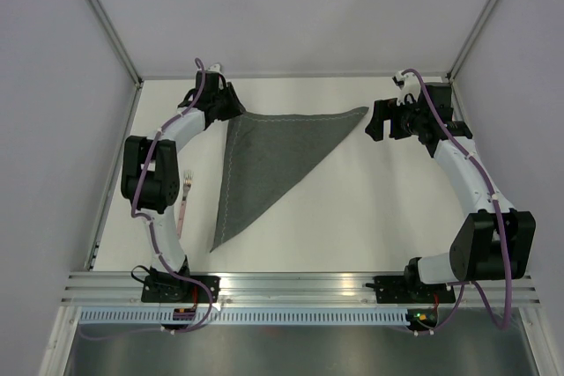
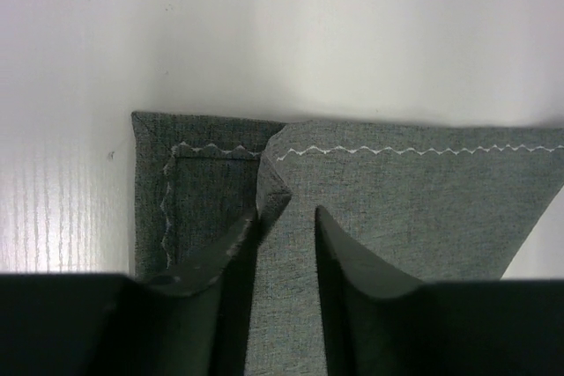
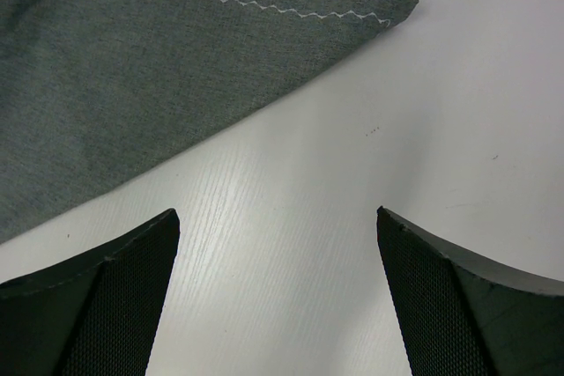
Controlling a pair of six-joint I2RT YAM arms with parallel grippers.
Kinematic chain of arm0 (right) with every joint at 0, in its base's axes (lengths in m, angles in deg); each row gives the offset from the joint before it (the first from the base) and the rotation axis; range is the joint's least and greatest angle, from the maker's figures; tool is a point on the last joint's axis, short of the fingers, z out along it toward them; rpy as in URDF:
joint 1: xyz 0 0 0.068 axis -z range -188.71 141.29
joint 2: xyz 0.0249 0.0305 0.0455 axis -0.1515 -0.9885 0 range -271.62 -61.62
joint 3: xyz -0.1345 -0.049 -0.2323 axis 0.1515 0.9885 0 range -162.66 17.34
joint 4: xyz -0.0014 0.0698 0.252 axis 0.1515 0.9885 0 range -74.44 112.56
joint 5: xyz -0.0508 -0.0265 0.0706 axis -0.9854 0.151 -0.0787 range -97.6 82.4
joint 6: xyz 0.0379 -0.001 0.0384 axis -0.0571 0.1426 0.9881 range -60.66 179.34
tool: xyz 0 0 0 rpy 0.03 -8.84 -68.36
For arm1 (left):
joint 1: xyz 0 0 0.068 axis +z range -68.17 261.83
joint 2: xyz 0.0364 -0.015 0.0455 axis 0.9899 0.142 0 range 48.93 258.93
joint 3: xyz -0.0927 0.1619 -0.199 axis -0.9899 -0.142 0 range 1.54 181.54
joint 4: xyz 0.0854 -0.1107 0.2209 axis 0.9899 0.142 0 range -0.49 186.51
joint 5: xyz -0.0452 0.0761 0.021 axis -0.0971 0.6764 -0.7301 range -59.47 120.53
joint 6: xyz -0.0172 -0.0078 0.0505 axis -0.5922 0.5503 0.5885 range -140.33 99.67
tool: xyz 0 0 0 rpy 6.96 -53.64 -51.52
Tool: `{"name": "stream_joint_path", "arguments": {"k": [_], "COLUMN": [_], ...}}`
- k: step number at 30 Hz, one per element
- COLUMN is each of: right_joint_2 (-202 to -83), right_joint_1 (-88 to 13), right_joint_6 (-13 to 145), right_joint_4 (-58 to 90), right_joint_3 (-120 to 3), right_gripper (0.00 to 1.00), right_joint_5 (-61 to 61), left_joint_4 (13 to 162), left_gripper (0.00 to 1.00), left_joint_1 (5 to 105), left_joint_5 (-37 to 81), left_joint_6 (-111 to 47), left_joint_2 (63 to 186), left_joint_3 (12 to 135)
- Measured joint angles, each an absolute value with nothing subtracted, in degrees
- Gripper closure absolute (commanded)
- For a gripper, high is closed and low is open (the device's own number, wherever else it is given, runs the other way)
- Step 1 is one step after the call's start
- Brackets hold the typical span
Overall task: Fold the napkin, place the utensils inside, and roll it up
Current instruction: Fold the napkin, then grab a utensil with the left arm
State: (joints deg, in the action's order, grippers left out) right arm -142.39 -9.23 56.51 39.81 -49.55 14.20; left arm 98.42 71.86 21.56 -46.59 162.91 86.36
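The dark grey napkin [image 1: 264, 156] lies folded into a triangle on the white table, its lighter stitched hem along the far edge. My left gripper [image 1: 227, 105] hovers over the napkin's far left corner. In the left wrist view the napkin [image 2: 423, 200] shows two layers, and the left gripper [image 2: 287, 213] has its jaws a little apart over the cloth, with a small turned-up fold at the left fingertip. My right gripper [image 1: 381, 122] stands wide open just right of the napkin's right tip [image 3: 388, 8], with bare table between its fingers [image 3: 132, 288]. A fork [image 1: 185, 198] lies left of the napkin.
Grey walls enclose the table on the left, back and right. The left arm's elbow [image 1: 145, 169] rises beside the fork. A metal rail [image 1: 300, 283] runs along the near edge between the arm bases.
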Motion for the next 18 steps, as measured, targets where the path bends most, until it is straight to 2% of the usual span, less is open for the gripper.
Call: {"name": "stream_joint_path", "arguments": {"k": [1, 3, 4, 6, 13, 16, 18], "right_joint_2": [-142.39, -142.39, -142.39, -142.39, -142.39, -142.39, -142.39], "right_joint_1": [-9.23, -9.23, -9.23, -9.23, -9.23, -9.23, -9.23], "right_joint_6": [56.51, 56.51, 56.51, 56.51, 56.54, 56.54, 56.56], "right_joint_4": [39.85, 39.92, 39.96, 40.0, 40.09, 40.31, 40.57], "right_joint_3": [-49.55, -49.55, -49.55, -49.55, -49.55, -49.55, -49.55], "right_gripper": [0.03, 0.03, 0.03, 0.03, 0.03, 0.03, 0.03], "right_joint_5": [14.37, 14.57, 14.61, 14.68, 15.34, 15.9, 16.21], "left_joint_4": [98.39, 98.39, 98.39, 98.39, 99.22, 100.91, 102.22], "left_gripper": [0.48, 0.41, 0.33, 0.28, 0.24, 0.26, 0.31], "left_joint_1": [71.86, 71.86, 71.86, 71.88, 72.8, 73.63, 74.11], "left_joint_5": [21.93, 23.03, 23.62, 24.86, 31.55, 35.42, 38.24], "left_joint_6": [-46.57, -46.4, -46.42, -46.35, -46.31, -46.42, -46.88], "left_joint_2": [162.91, 162.91, 162.91, 162.86, 157.2, 151.28, 145.97], "left_joint_3": [86.36, 86.36, 86.36, 86.32, 80.37, 75.56, 71.02]}}
